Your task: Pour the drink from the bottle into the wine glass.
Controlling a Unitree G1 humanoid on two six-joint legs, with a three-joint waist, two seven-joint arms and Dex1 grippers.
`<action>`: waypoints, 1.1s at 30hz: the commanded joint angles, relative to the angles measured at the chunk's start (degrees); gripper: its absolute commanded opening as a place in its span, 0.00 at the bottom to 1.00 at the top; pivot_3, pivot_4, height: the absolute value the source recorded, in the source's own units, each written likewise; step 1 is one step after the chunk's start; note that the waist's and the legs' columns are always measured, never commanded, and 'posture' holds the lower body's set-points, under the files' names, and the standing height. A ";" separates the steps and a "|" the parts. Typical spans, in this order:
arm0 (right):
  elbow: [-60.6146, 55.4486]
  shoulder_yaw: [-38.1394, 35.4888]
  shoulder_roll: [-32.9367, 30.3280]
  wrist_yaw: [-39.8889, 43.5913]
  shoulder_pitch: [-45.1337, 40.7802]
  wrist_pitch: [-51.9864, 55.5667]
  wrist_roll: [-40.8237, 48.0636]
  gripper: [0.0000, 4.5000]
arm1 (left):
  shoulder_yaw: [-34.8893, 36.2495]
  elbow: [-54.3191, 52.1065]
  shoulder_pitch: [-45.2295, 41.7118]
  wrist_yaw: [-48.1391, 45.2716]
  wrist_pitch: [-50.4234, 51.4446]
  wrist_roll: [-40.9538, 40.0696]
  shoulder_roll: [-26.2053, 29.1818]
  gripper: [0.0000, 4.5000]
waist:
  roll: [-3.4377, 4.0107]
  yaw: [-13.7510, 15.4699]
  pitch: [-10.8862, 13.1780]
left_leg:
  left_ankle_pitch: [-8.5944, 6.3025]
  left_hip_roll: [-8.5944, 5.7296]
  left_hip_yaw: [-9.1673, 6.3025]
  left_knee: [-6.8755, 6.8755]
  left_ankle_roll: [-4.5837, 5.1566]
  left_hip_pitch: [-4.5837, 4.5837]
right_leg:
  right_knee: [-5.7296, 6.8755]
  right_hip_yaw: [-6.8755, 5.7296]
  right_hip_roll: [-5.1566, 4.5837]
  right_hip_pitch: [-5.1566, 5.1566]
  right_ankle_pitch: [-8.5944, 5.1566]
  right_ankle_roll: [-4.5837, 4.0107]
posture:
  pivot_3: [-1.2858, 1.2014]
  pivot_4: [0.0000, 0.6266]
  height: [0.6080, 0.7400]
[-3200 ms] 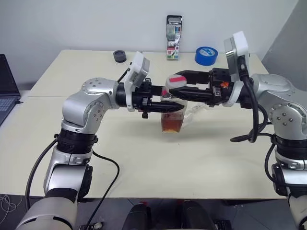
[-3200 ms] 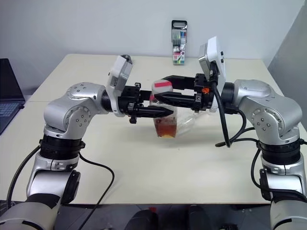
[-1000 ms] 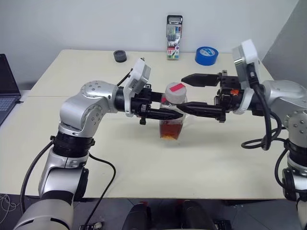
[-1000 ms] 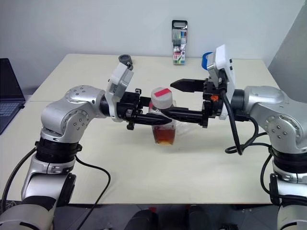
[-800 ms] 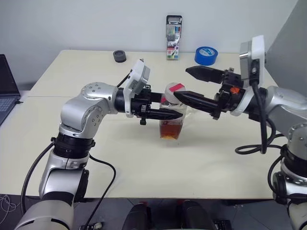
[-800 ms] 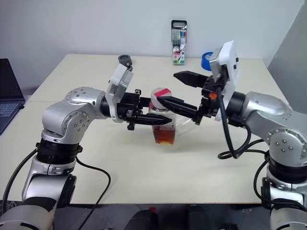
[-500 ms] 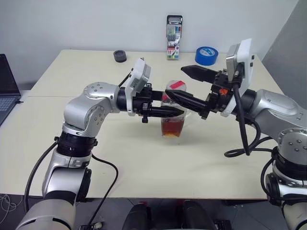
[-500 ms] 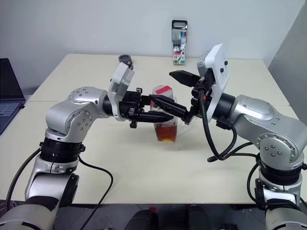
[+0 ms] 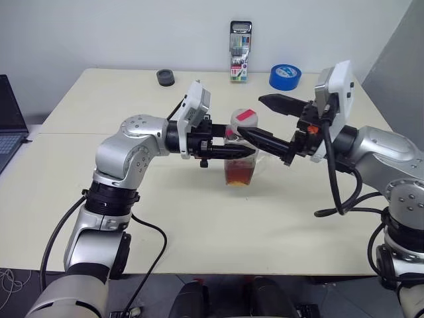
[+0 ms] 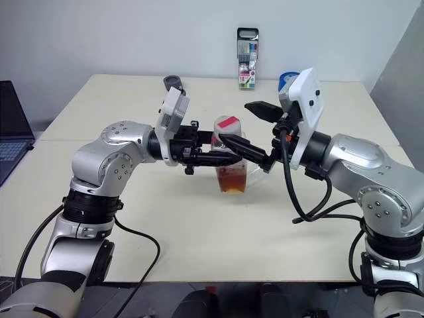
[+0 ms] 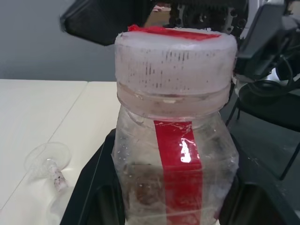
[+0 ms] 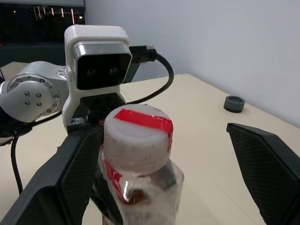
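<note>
The bottle (image 9: 240, 162) is held upright above the middle of the table (image 9: 199, 218), with its white-pink cap (image 9: 244, 120) on. The reddish-brown drink (image 9: 238, 175) fills its lower part. My left gripper (image 9: 246, 151) comes in from the left and is shut on the bottle's body just under the neck (image 11: 176, 154). My right gripper (image 9: 252, 116) reaches in from the right and is open. One of its fingers (image 12: 65, 178) is close beside the cap (image 12: 138, 129) and the other (image 12: 267, 164) stands well clear. The wine glass (image 11: 47, 161) lies on its side on the table behind the bottle.
At the table's far edge stand a pack of markers (image 9: 240, 52), a blue tape roll (image 9: 285, 76) and a small dark round object (image 9: 165, 77). A laptop (image 9: 8, 119) sits off the table's left side.
My right gripper, which was around the cap earlier, opened and turned about where it was. Its open fingers now straddle the cap. The left gripper keeps hold of the bottle.
</note>
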 commanded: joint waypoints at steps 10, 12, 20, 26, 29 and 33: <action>-1.85 -4.47 -2.26 -1.64 -0.06 0.24 3.39 0.99 | 1.02 -0.11 -2.77 -0.79 -1.75 -0.40 -0.60 0.43 | 0.00 0.01 0.00 | 0.00 0.00 0.00 0.00 0.00 0.00 | 0.00 0.00 0.00 0.00 0.00 0.00 | 0.52 0.24 1.00; -2.31 -3.60 -1.47 -2.27 -0.46 0.13 4.32 0.99 | 1.01 0.17 -3.09 -0.94 -1.75 -0.34 -0.56 0.43 | 0.00 0.01 0.00 | 0.00 0.00 0.00 0.00 0.00 0.00 | 0.00 0.00 0.00 0.00 0.00 0.00 | 0.52 0.24 1.00; -0.24 2.51 2.21 -2.42 -2.28 -3.07 -1.38 0.99 | 0.77 0.84 -4.04 -1.41 -1.68 -0.07 -0.77 0.43 | 0.00 -0.02 0.00 | 0.00 0.00 0.01 0.01 0.00 0.00 | 0.00 0.00 0.00 0.00 0.00 0.00 | 0.52 0.24 1.00; 2.42 3.42 4.41 -2.09 -3.04 -5.31 -4.85 0.99 | 0.74 0.92 -4.19 -1.60 -1.55 0.08 -0.70 0.43 | 0.00 0.01 0.00 | 0.01 0.00 0.01 0.01 -0.01 0.00 | 0.00 0.01 0.00 0.00 0.00 0.00 | 0.52 0.24 1.00; 2.20 2.34 4.99 -2.25 -3.27 -4.84 -3.71 0.99 | 0.86 1.17 -4.20 -1.81 -1.54 0.31 -0.49 0.43 | 0.00 0.02 0.00 | 0.01 0.00 0.01 0.01 -0.01 -0.01 | 0.00 0.00 0.00 0.00 0.00 0.00 | 0.52 0.24 1.00; 1.33 0.44 5.28 -3.06 -3.35 -3.18 -0.23 0.91 | 0.90 1.49 -4.16 -2.07 -1.75 0.72 -0.51 0.43 | 0.00 0.02 0.00 | 0.01 0.00 0.00 0.01 -0.01 0.00 | 0.00 -0.01 0.00 0.00 0.00 0.00 | 0.52 0.24 1.00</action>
